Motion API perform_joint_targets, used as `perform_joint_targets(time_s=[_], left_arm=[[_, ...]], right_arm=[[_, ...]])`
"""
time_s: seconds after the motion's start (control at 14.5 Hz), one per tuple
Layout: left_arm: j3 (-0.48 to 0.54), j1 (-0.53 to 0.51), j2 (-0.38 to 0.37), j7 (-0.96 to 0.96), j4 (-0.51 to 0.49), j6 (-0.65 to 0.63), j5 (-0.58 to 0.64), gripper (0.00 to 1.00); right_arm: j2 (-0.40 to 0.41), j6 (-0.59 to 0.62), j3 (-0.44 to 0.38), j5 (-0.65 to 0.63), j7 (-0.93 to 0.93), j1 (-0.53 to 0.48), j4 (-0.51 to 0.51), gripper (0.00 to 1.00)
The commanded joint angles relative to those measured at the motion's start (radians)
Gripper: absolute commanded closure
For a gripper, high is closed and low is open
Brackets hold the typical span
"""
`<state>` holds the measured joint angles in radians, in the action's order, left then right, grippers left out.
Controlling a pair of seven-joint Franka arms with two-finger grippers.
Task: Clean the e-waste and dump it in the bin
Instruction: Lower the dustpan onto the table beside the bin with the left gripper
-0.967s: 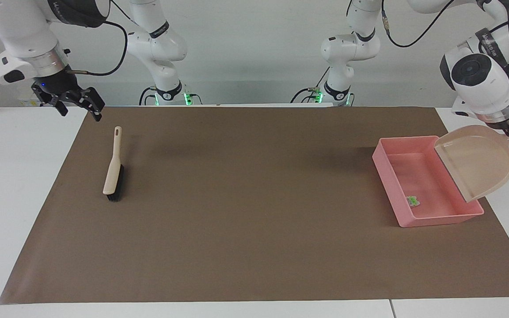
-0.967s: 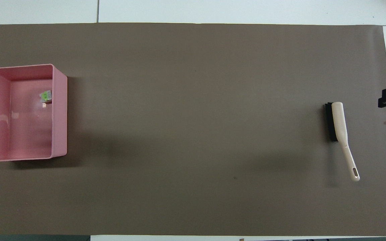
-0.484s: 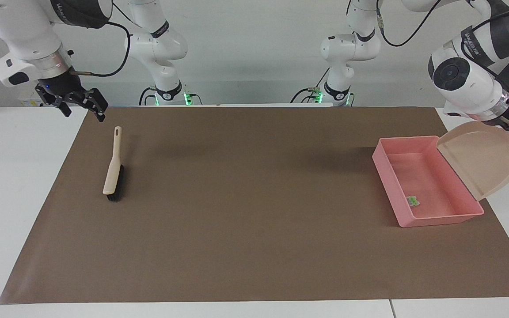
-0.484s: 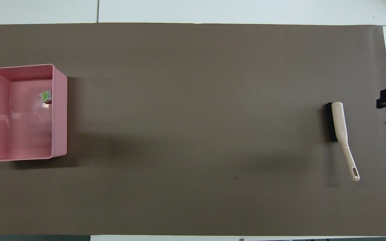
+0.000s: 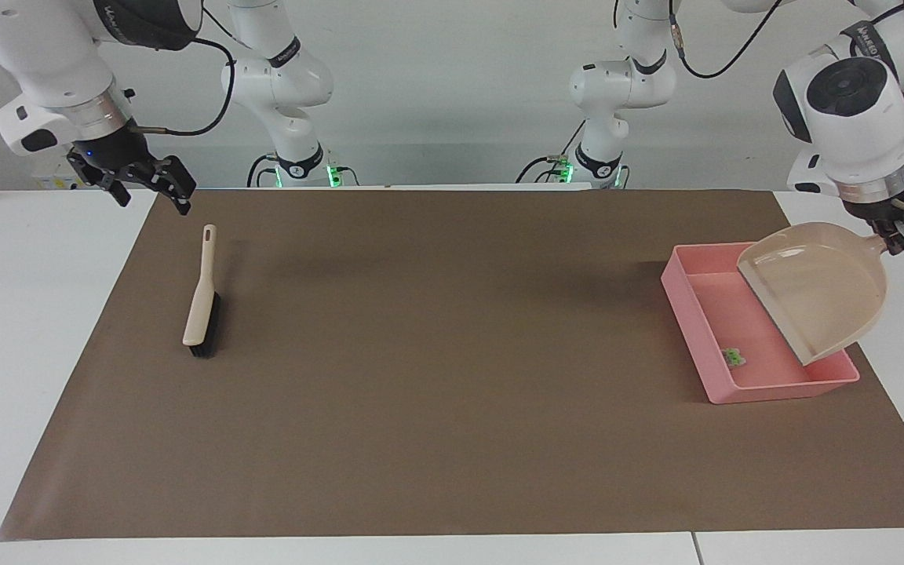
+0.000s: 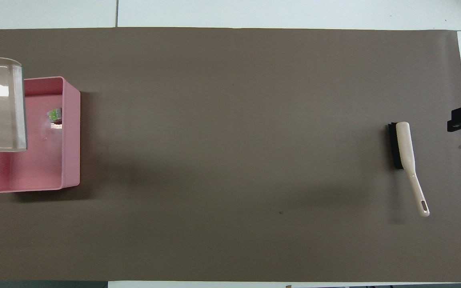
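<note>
**Dustpan tipped over the bin, e-waste already inside**

The left gripper (image 5: 902, 235), jaws clenched on the dustpan (image 5: 817, 290) handle, holds it tilted over the pink bin (image 5: 683, 294). The e-waste (image 5: 732, 358) lies in the bin. The dumping step looks nearly done; next, set the dustpan down on the bench. The right gripper (image 5: 146, 184) waits above the brush (image 5: 202, 302), jaws released.

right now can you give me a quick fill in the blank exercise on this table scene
1. The left gripper holds the dustpan tilted over the ____ bin.
2. The white and green e-waste lies ____ the bin.
3. The brush lies on the ____ mat.
4. The right gripper's fingers are ____.

Missing words: pink; in; brown; open
</note>
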<state>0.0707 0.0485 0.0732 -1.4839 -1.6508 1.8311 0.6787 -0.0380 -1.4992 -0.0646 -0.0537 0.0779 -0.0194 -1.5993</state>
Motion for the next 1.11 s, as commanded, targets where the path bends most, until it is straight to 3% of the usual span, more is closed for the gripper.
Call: perform_joint_targets(time_s=[0.0, 0.21, 0.35, 0.55, 1.04], left_arm=[[0.009, 0.004, 0.053, -0.079, 0.078, 0.014, -0.167, 1.0], [0.001, 0.019, 0.05, -0.081, 0.03, 0.03, -0.293, 1.0], [0.003, 0.1, 0.043, -0.072, -0.027, 0.043, -0.352, 1.0], [0.003, 0.21, 0.036, -0.032, -0.104, 0.083, -0.357, 1.0], [0.001, 0.353, 0.03, 0.17, -0.329, 0.216, -0.381, 1.0]], right_arm=[[-0.008, 0.008, 0.035, 0.014, 0.031, -0.014, -0.005, 0.0], [-0.008, 0.011, 0.055, 0.014, 0.056, -0.022, -0.005, 0.0], [-0.008, 0.01, 0.049, 0.014, 0.056, -0.011, -0.007, 0.0], [-0.011, 0.01, 0.043, 0.014, 0.057, 0.002, -0.007, 0.0], [-0.013, 0.008, 0.014, 0.015, 0.052, 0.027, -0.01, 0.0]])
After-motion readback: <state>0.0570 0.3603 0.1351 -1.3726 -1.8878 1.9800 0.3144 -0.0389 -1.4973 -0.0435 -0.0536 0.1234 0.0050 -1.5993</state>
